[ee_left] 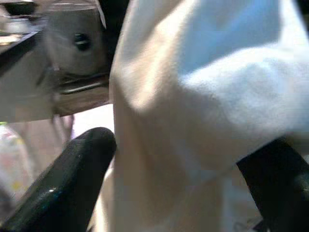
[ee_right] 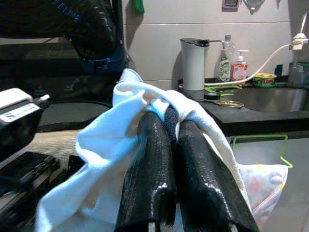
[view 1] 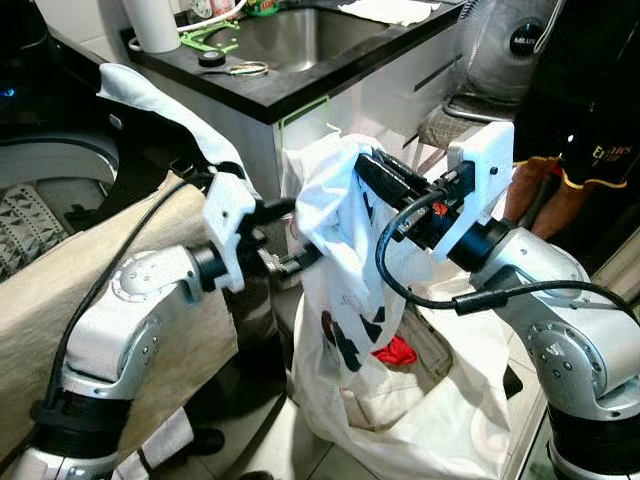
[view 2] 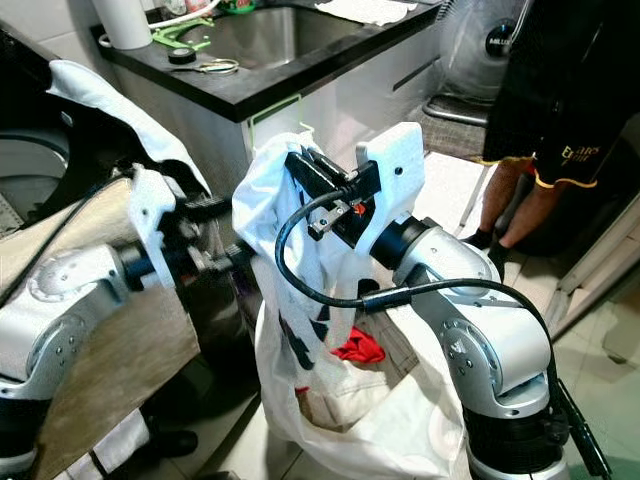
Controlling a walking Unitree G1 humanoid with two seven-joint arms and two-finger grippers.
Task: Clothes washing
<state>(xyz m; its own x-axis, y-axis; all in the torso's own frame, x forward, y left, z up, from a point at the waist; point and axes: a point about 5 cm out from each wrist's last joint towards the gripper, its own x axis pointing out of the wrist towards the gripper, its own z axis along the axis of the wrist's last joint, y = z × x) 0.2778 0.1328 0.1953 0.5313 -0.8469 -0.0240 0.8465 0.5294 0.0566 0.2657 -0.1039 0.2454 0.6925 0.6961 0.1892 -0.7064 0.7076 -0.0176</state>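
- Right hand (ee_right: pixel 166 145) clenched on white garment (view 1: pixel 330 215), lifted above laundry bag (view 1: pixel 440 420).
- Left hand (view 1: pixel 300 262) spread around hanging cloth, not gripping.
- Still bagged: red item (view 1: pixel 395 352); washer loading judged hardly begun.

The white cloth (view 1: pixel 330 215) drapes over the tips of the right gripper (ee_right: pixel 166 126), but where the fingers end can be seen. In the left wrist view the left gripper (ee_left: pixel 188 159) is blurry, and the cloth hides the space between its two black fingers (ee_left: pixel 72 179). The washing machine (view 1: pixel 50 190) runs off the picture's edge and is partly hidden behind a tan cloth (view 1: pixel 90 300). A person (view 2: pixel 560 120) stands by the fan (view 2: pixel 490 45), cut off above the waist. The bottles (ee_right: pixel 231 67) by the sink (view 1: pixel 290 35) are too small to read.
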